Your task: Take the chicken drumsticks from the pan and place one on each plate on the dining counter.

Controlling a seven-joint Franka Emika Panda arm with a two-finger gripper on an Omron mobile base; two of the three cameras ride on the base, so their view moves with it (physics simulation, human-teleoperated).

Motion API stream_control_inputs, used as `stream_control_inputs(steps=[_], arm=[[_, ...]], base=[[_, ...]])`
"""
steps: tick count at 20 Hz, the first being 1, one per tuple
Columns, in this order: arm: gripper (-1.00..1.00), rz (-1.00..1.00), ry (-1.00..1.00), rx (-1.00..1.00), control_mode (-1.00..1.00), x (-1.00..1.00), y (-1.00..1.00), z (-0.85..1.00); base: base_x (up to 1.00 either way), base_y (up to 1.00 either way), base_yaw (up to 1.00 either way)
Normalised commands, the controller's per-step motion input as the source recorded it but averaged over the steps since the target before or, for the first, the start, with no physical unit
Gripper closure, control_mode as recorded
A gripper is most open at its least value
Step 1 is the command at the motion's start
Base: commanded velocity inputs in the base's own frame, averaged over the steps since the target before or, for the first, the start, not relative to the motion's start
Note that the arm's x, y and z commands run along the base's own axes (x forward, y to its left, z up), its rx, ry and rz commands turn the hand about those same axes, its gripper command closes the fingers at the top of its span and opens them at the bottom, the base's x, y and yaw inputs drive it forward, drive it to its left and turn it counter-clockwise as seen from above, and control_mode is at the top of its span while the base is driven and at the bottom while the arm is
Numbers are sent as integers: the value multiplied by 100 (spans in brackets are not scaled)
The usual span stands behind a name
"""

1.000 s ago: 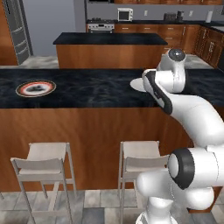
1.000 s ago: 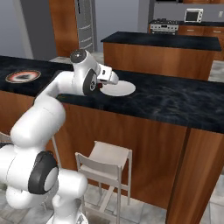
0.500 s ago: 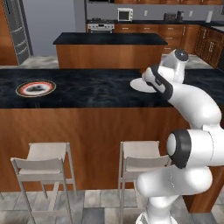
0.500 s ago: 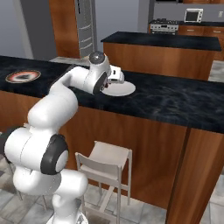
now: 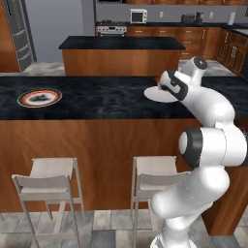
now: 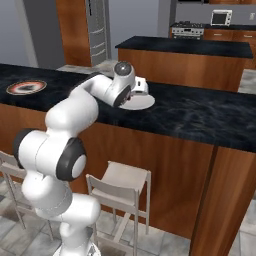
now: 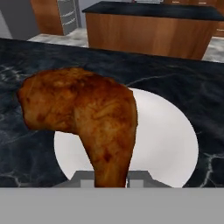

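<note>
A reddish-brown chicken drumstick (image 7: 87, 118) hangs in my gripper (image 7: 111, 180), which is shut on its thin end. Right under and behind it lies a bare whitish plate (image 7: 168, 140) on the black dining counter (image 7: 26, 144). From the base, the gripper (image 5: 166, 87) hovers at the near edge of that plate (image 5: 156, 95), seen from the other side as the gripper (image 6: 140, 88) over the plate (image 6: 140, 104). A second plate (image 5: 39, 98) far to the left is empty, with a dark design in its middle. The pan is out of view.
Two pale stools (image 5: 51, 177) (image 5: 155, 172) stand against the counter's wooden front (image 5: 97, 150). Behind the dining counter stands a kitchen island (image 5: 121, 53), with a stove and microwave (image 5: 138, 16) along the back wall.
The arm has stretched forward and its elbow has risen. The hand with the drumstick has moved a little further over the near plate. The gripper stays shut.
</note>
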Motion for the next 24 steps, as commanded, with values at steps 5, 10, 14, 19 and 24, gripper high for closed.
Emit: stream_control_inputs(steps=[5,10,14,19,24], arm=[[100,0,3,0,-100,37,-3,-13],[100,0,2,0,-100,17,0,-23],[100,0,0,0,-100,14,0,-20],[100,0,0,0,-100,9,0,-23],[100,0,0,0,-100,21,0,-10]], base=[[0,0,0],[0,0,0],[0,0,0],[0,0,0],[0,0,0]])
